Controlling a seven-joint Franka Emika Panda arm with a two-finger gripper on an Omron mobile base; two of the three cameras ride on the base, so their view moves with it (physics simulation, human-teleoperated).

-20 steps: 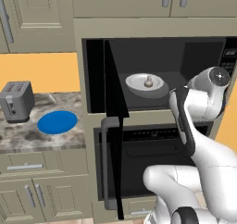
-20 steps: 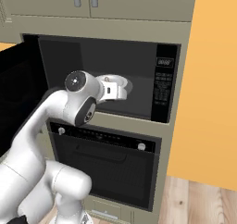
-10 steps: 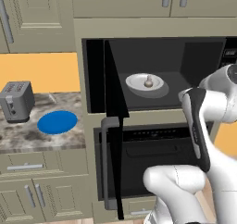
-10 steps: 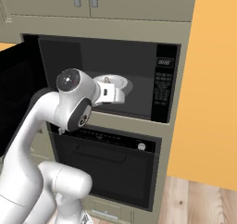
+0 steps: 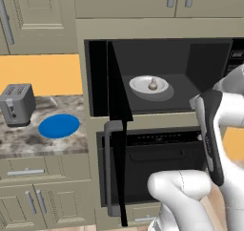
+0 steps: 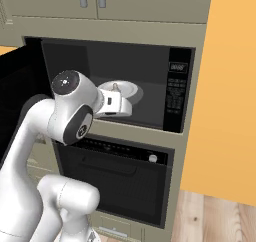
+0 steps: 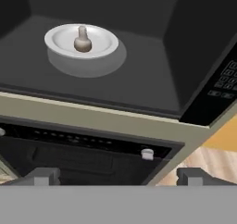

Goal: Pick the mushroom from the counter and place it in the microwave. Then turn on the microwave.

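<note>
Kitchen wall unit with the microwave (image 5: 162, 77) standing open, its door (image 5: 116, 130) swung out to the left. The mushroom (image 7: 83, 40) rests cap down, stem up, on a white plate (image 7: 102, 46) in the middle of the microwave floor. The gripper (image 7: 116, 177) hangs just outside the cavity, in front of the sill, its fingers (image 7: 42, 176) spread wide apart and grasping nothing. The keypad (image 6: 176, 95) lies to the right of the cavity; the oven (image 6: 120, 178) sits below. On the counter (image 5: 28, 141) to the left are a blue plate (image 5: 59, 126) and a toaster (image 5: 17, 104).
</note>
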